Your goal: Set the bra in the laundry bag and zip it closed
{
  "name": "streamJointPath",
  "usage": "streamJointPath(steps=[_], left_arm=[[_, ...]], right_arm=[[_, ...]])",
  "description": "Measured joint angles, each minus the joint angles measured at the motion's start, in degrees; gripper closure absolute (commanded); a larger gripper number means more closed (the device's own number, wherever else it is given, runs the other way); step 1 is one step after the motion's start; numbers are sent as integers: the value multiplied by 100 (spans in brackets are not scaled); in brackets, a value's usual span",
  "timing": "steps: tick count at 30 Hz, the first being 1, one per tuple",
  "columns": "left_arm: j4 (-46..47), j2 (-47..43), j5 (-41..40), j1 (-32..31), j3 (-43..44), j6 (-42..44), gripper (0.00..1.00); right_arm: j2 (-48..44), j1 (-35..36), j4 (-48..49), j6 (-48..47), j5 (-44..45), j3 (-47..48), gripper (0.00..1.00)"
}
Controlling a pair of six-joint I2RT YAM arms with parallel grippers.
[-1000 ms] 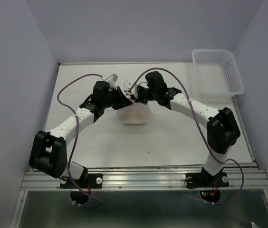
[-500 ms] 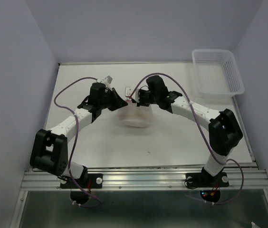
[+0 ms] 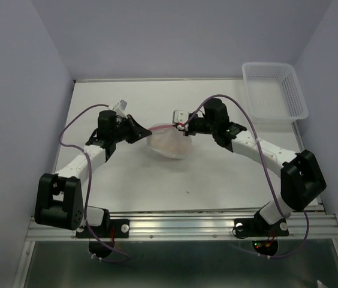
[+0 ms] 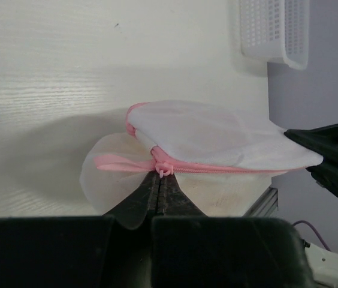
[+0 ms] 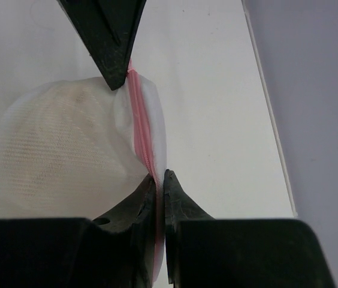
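The laundry bag, a round white mesh pouch with a pink zipper, hangs stretched between both grippers at mid-table. My left gripper holds its left end, shut on the pink zipper pull. The right gripper is shut on the pink zipper edge at the other end. Along the seam the zipper runs closed from the pull toward the right gripper's fingers. The bra shows only as a tan tint through the mesh. In the right wrist view the left gripper's fingers sit at the bag's far end.
A white slotted plastic basket stands at the back right corner, also in the left wrist view as the basket. Both arms arch over the table's middle, and walls close in the left, right and back sides.
The two grippers have drawn apart, the left one moving left and the right one moving right. The bag is now pulled wider between them, with its pink zipper line showing on top.
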Motion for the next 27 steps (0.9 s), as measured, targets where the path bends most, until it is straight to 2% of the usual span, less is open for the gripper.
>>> streamJointPath(steps=[7,16,22,27], left_arm=[[704,144,737,234,-210,-46,100],[1523,894,1687,238,-138,-11,100],[1458,1167,1808,203,426,238,100],[1187,1749,1694,42,1414,573,100]], right_arm=[[-153,-391,280,363,-702,-236,99],[-647,-603,328,555,-1178,-658,99],[-678,-769,422,608,-1187,-699,98],[-525,-894,551,579,-850,-448,97]])
